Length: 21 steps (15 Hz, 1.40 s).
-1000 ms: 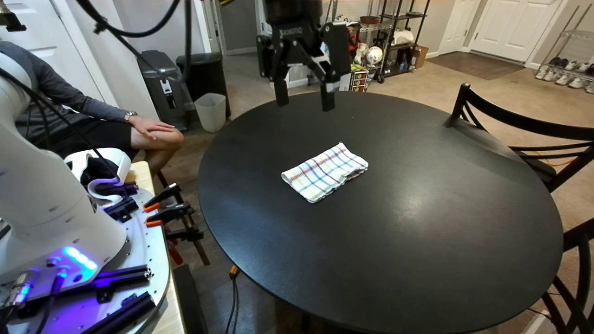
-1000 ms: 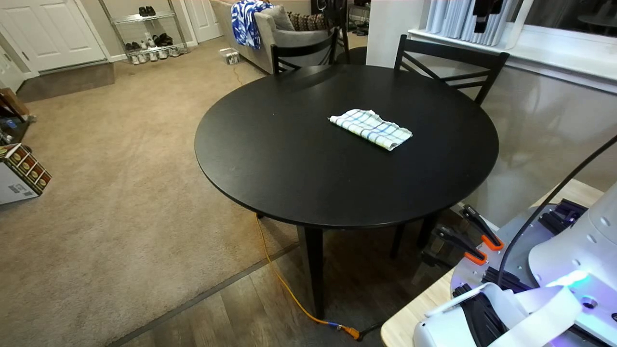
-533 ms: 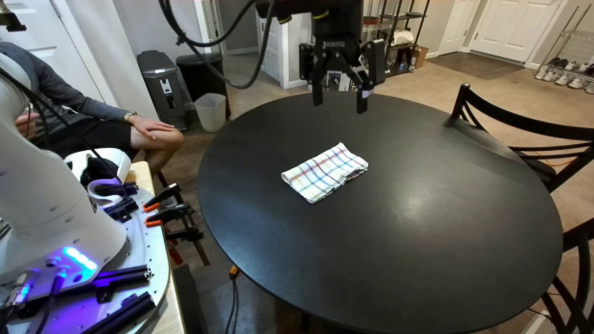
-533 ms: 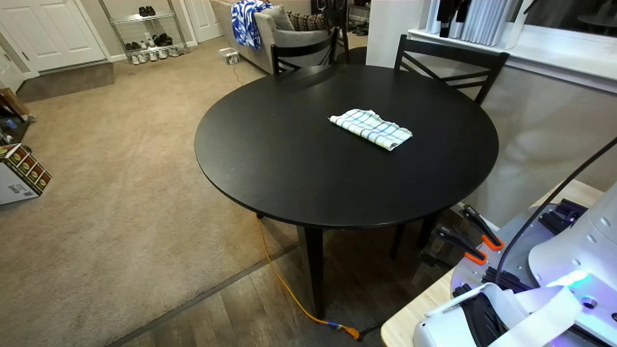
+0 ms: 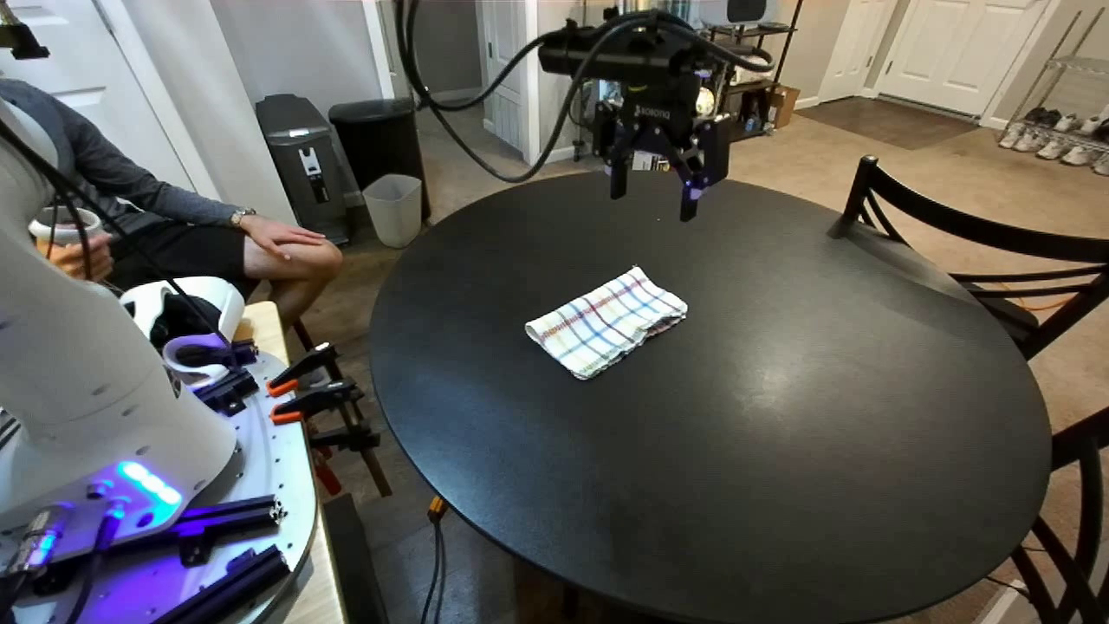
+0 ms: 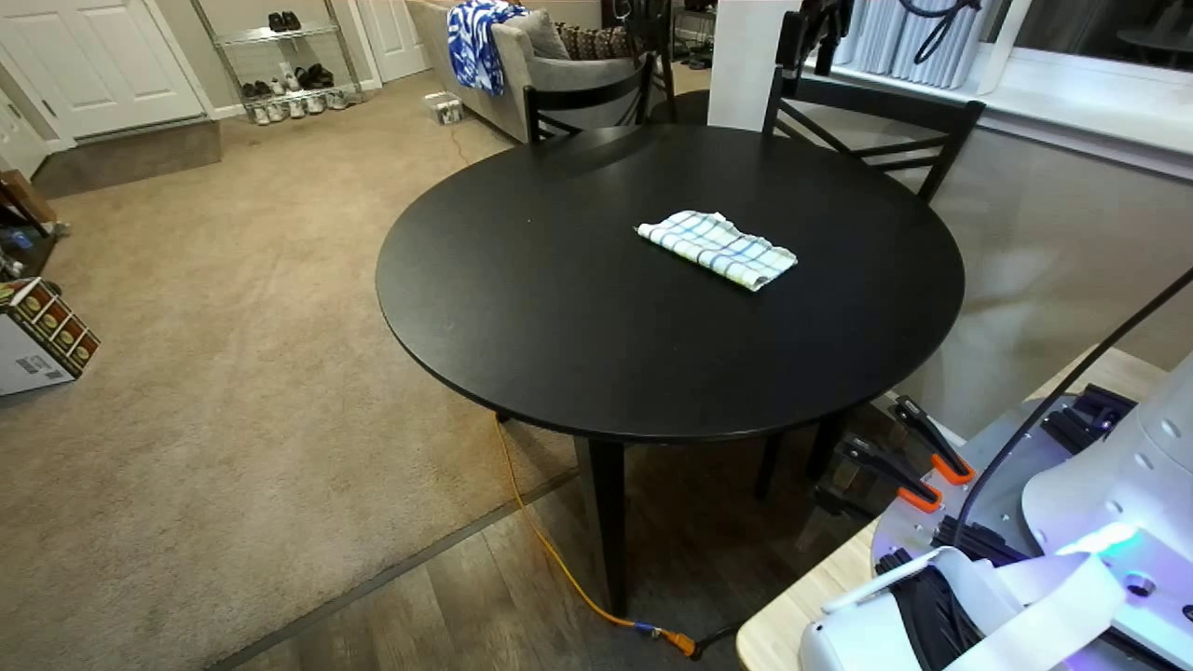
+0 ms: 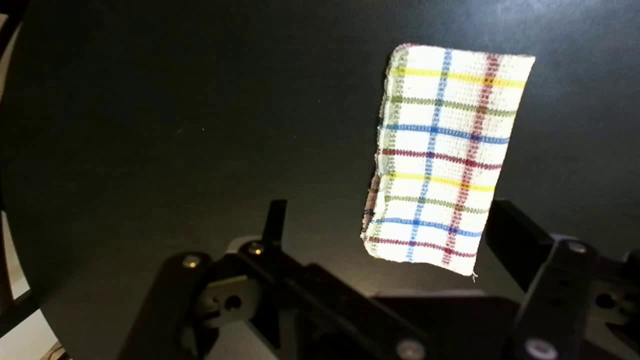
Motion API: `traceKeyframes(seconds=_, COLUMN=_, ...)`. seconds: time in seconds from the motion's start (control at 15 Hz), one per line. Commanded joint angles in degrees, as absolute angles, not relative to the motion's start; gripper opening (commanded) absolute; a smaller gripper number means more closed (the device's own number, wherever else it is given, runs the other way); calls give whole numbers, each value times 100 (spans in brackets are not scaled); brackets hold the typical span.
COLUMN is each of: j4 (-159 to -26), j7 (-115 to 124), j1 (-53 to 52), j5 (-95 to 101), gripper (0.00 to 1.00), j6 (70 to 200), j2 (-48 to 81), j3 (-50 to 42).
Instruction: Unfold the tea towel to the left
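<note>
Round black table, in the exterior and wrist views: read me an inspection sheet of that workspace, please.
Surface: round black table, glare on its top, tiny pale specks in the wrist view.
Job's things: tea towel, checked, lying folded on the table, layered edges showing.
Clutter: white headset on the robot's stand, clamps at its edge.
Gripper: open, raised apart from the tea towel, holding nothing.
Cables: black cables hanging in loops; orange cord along the floor.
Surroundings: seated person, black chairs, sofa.

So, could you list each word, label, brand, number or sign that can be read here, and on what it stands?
"ROBOTIQ": on the end effector, in an exterior view, slightly blurred.
Label on the carton, in an exterior view: too small to read.
No text shows on the tea towel.
Nothing else is legible.
</note>
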<state>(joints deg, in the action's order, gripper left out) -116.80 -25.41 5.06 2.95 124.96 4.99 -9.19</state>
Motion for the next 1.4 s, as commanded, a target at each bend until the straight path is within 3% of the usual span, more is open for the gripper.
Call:
traceKeyframes(seconds=0.0, j4=-11323, j7=-2906, j1=692, j5=-218, gripper=100, j6=12963, j2=1063, j3=-728)
traceKeyframes(seconds=1.33, j4=-9770, j7=-3647, j1=1539, j5=-1366, gripper=100, j6=12283, j2=3226, j3=313)
